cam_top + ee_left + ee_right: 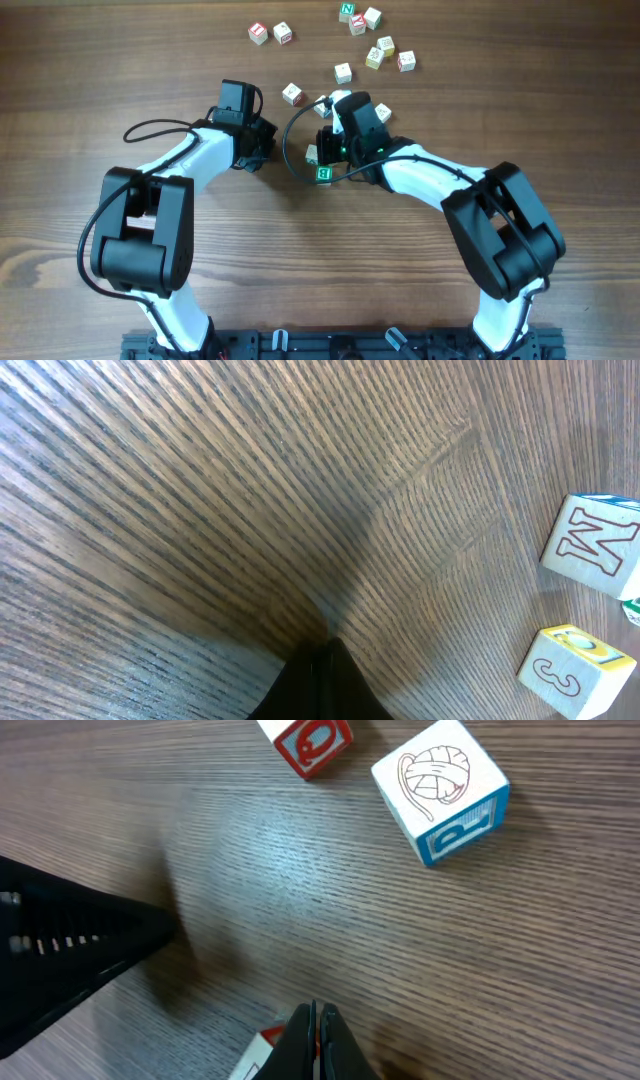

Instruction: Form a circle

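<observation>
Left: the left end effector [322,665] is pinched closed with nothing in it, its tip low over bare tabletop [200,510]. Its wrist camera catches two cubes off to the right. The M cube [592,545] has a red-outlined letter and sits skewed in the frame. The 3 cube [575,665] is yellow-topped and lies near it with a small gap between them.

Middle, from overhead: no circle is formed. The alphabet cubes [343,72] lie loose on the far half of the tabletop.
- The red pair [258,33] sits side by side, farthest left.
- A lone pale cube [292,94] lies nearer the arms.
- The far cluster of three [357,27] includes a green N.
- The green-faced cube [323,174] is nearest the arm bases, just beside the right wrist.

The cubes are square, so they have no long axis, and each is turned at its own angle to the wood grain. The spread trails roughly far-to-near through the centre.

Right: the right end effector [318,1025] is closed too and holds nothing. A red-edged cube [255,1060] shows just left of its tip. Ahead lie a red-faced cube [312,740] and the yarn cube [440,790], which is corner-on with a blue side.

Only the wrist views show the fingertips, because from overhead the wrist housings cover them. Only the overhead view shows the whole scatter.
</observation>
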`<state>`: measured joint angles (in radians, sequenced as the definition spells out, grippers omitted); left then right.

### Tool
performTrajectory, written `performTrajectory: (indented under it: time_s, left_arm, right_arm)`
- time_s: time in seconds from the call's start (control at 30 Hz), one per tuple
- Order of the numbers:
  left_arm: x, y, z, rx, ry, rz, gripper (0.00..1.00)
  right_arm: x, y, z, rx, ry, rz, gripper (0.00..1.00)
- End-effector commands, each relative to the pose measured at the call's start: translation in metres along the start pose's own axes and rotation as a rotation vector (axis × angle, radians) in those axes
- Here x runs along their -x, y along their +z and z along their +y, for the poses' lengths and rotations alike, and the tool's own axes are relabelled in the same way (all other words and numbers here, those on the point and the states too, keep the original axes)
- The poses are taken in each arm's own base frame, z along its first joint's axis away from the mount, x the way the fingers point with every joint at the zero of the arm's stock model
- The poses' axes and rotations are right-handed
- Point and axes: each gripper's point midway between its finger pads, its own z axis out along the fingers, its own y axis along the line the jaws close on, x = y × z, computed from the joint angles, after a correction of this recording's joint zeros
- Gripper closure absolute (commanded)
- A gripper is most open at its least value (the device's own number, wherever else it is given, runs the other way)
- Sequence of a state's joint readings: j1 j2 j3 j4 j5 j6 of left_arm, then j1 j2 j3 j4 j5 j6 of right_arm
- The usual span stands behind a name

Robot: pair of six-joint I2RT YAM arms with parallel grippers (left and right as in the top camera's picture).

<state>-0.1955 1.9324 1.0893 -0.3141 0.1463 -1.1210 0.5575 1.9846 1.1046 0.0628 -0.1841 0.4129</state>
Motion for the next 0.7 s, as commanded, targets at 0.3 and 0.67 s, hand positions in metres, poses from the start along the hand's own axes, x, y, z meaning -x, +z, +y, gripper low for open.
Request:
performTrajectory:
  time_s: [0.3,0.67]
  left_arm:
    - [-0.0064,0.0305,0.0736,0.226,-0.035,-0.014,0.96]
    - [-0.0058,0.0304,0.0739,0.228,-0.034,-0.018,0.96]
  right_arm:
    - [0.0029,0.0034,0.0101,0.051,-0.023,0.010,0.95]
    - [0.0008,0.0034,0.0088,0.046,-0.020,0.018,0.95]
